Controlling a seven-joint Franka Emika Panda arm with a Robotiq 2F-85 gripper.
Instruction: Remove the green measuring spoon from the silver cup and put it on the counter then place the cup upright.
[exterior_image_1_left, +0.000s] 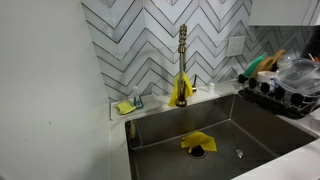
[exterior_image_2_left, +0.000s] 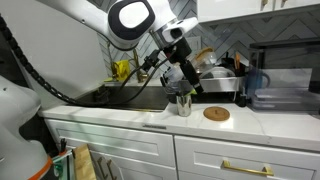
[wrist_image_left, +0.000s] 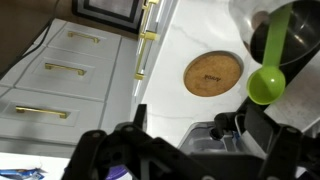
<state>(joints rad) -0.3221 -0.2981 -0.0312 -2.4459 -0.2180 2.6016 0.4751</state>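
Gripper (wrist_image_left: 190, 158) fills the bottom edge of the wrist view, dark and blurred. Its fingers (wrist_image_left: 105, 150) look spread wide w/ nothing clamped btwn them, base partly cut off by the frame. Just beyond, the green measuring spoon (wrist_image_left: 263, 84) shows its round bowl toward the camera, handle running up into the silver cup (wrist_image_left: 296, 38). The cup is cropped at the top-right corner, but an exterior view shows it standing upright. Both sit over the counter (wrist_image_left: 185, 35), near its front edge. Beside them lies a round cork coaster (wrist_image_left: 212, 75), flat and apart from the cup. Past the front edge are white drawers (wrist_image_left: 75, 85) w/ gold handles (wrist_image_left: 62, 69). In an exterior view the arm (exterior_image_2_left: 130, 20) reaches down, gripper right over the cup; the spoon shows there as a bit of green at the cup's rim, and contact can't be judged. In an exterior view the sink (exterior_image_1_left: 255, 125) holds a yellow cloth (exterior_image_1_left: 197, 143), w/ a gold faucet (exterior_image_1_left: 182, 55) at the back edge and a dish rack (exterior_image_1_left: 285, 92) cut off at right. No robot is in that view.
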